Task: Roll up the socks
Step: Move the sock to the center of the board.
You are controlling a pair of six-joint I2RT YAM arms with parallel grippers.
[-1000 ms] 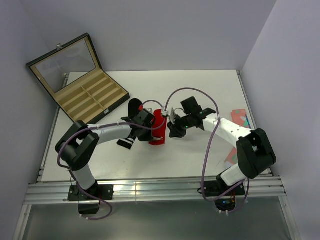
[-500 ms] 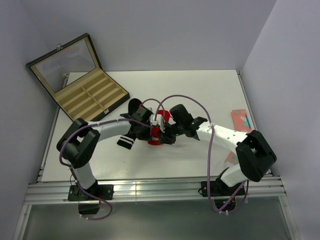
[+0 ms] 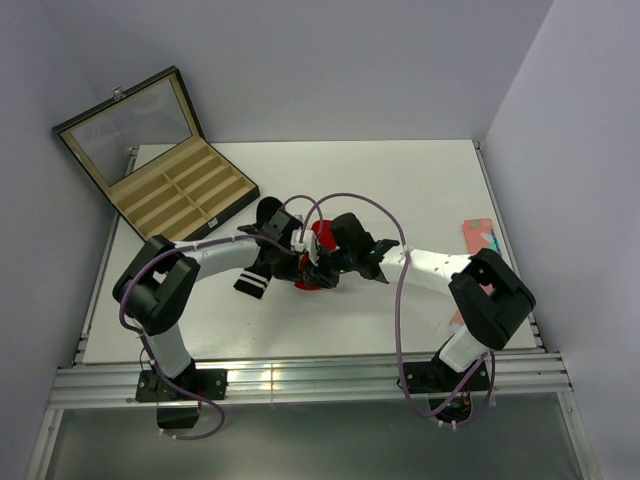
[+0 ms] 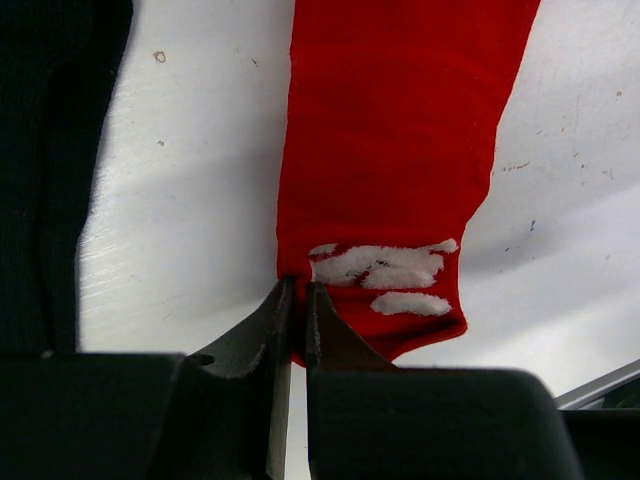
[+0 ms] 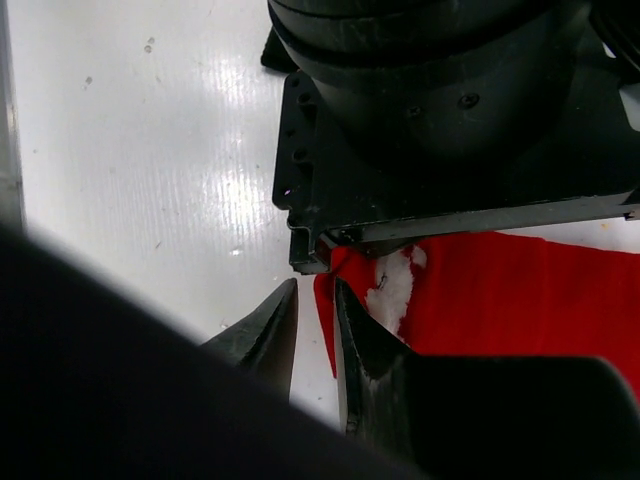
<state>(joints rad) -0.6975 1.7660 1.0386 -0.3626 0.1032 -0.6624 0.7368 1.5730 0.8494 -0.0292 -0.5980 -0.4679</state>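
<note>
Zero rolls done — left gripper (image 4: 297, 292) is pinching the red sock (image 4: 390, 130) at its patterned end; right gripper (image 5: 316, 292) is hovering, slightly parted.

We see two arms, the left arm (image 3: 225, 255) and right arm (image 3: 435, 265), with white tubes, bulky black joints and looping purple cables (image 3: 400, 310). The left tool (image 4: 298, 300) and right tool (image 5: 315, 295) have slim, tapered black fingers.

The case (image 3: 180, 190) sat at the table's (image 3: 400, 180) far left. Mid-table the first sock (image 3: 252, 283) lay left of the second sock (image 4: 395, 130), my left tool (image 4: 297, 295) and right tool (image 5: 315, 300) meeting at the latter's near end. A third sock (image 3: 480, 238) lay far right.
</note>
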